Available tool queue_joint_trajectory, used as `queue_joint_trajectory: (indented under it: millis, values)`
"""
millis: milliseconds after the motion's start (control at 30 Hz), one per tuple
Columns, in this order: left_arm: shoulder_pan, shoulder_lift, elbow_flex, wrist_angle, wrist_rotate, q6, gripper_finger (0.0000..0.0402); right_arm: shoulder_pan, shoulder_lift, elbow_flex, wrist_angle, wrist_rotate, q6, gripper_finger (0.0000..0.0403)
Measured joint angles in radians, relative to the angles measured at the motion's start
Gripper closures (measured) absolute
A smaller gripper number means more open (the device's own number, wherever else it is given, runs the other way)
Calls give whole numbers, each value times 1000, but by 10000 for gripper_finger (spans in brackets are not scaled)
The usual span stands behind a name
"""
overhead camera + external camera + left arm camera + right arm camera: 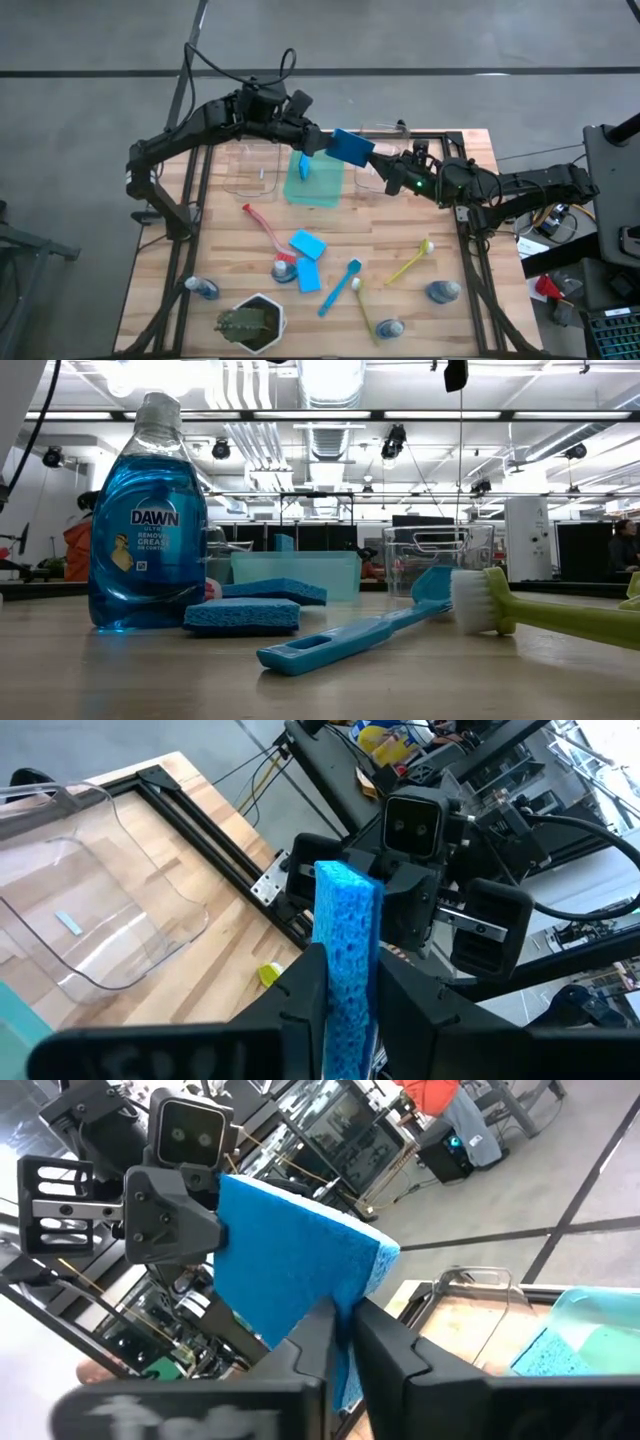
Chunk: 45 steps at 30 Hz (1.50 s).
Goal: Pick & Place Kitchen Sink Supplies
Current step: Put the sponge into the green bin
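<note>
1. Nearest you in the low view stands a blue bottle (147, 520) at left, with two sponges (250, 607) just beside it and a blue brush (362, 628) lying across the centre; neither gripper shows in this view.
2. Look to the high view's upper centre: both arms meet above the table, sharing one raised sponge (350, 148) between them.
3. Your left gripper (345, 970) pinches that sponge (347, 945) edge-on between its fingers, as the left wrist view shows.
4. Your right gripper (345, 1335) has its fingers close on either side of the sponge's lower edge (290, 1270); you cannot tell whether they press it.
5. Only the high view gives you the full layout: a green tray (314, 180) holding another sponge (304, 166) in the upper centre, clear bins (252, 168) beside the tray, a red brush (266, 229) left of centre, a yellow-green brush (410, 261) right of centre.
6. Low in that frame you see a plant (250, 321) in a white pot, with further bottles (203, 288) along the bottom.
</note>
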Motion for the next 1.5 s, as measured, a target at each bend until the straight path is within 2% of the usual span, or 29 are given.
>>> queue_joint_trajectory:
  millis: [333, 600, 800, 1000, 1200, 1300, 1500]
  values:
    - [0, 0, -4, 2, -4, -2, 331, 0, -2, 0, 7, -5, -16, 256]
    - [4, -2, -7, -1, -11, -2, 339, 0, -51, 0, -8, -19, -64, 211]
    - [8, -2, -13, -3, -40, -2, 365, 0, -75, 0, -29, -30, -79, 204]
    - [10, -3, -13, -43, -60, -3, 374, 2, -145, -1, -31, -56, -114, 204]
    - [11, -2, -13, -145, -151, -10, 376, 2, -237, 0, -40, -58, -186, 207]
    - [17, 5, -14, -198, -208, -19, 376, 2, -277, 0, -79, -57, -210, 207]
    - [27, 43, -15, -239, -227, -86, 377, 2, -319, 0, -198, -56, -214, 209]
